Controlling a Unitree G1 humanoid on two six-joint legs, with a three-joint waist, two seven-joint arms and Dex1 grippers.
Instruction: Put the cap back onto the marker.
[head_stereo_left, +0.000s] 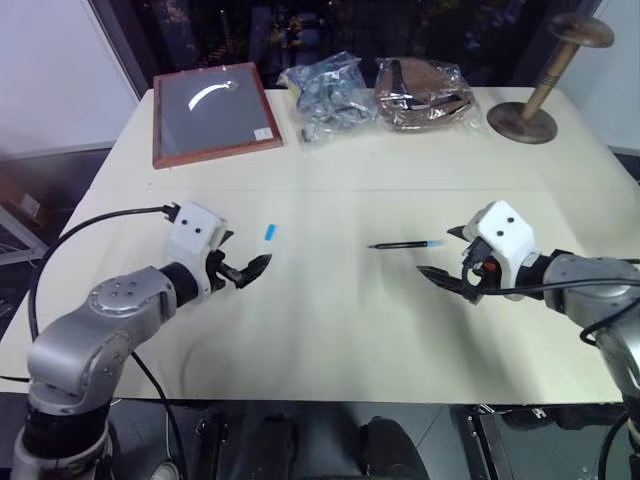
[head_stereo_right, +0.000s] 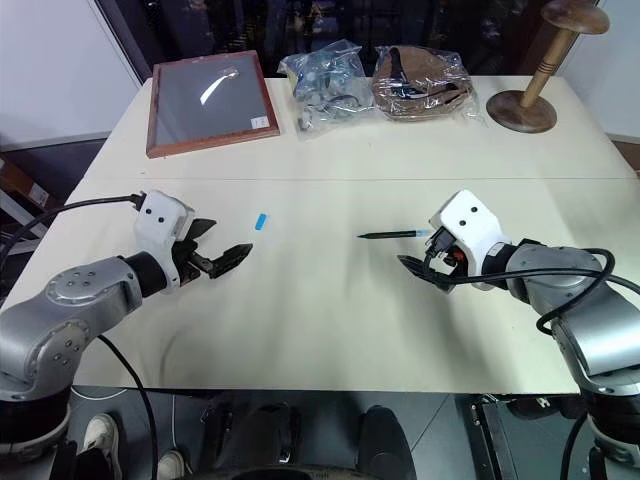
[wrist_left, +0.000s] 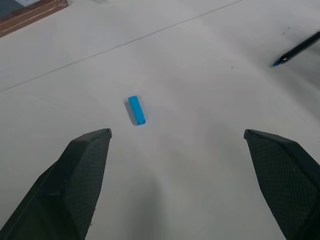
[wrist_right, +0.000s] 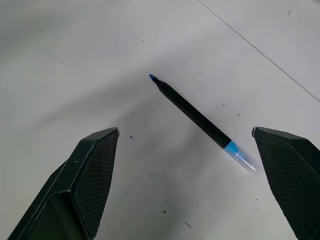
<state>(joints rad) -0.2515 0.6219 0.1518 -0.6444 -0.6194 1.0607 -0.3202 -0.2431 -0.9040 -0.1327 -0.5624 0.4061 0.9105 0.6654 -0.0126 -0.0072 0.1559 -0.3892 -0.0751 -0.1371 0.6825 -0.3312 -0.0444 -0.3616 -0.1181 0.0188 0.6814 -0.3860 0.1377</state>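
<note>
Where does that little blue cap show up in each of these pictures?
Left eye view: cap on the table, just past the left hand.
Right eye view: cap, left of centre.
Left wrist view: cap, ahead between the fingers.
Shared landmark: the marker.

Cream bench (head_stereo_left: 350, 330), a thin seam line running across its middle. At the far edge: wood-framed dark panel (head_stereo_left: 212, 112) lying flat with a glare streak on it, two crinkled clear plastic bags, one with bluish-grey contents (head_stereo_left: 328, 95), one with brown contents (head_stereo_left: 422, 93), and a wooden stand (head_stereo_left: 545, 75) with round base and disc top. Dark window (head_stereo_left: 330, 30) behind, white wall (head_stereo_left: 50, 80) at left, dark floor (head_stereo_left: 40, 190) beside the bench.
</note>
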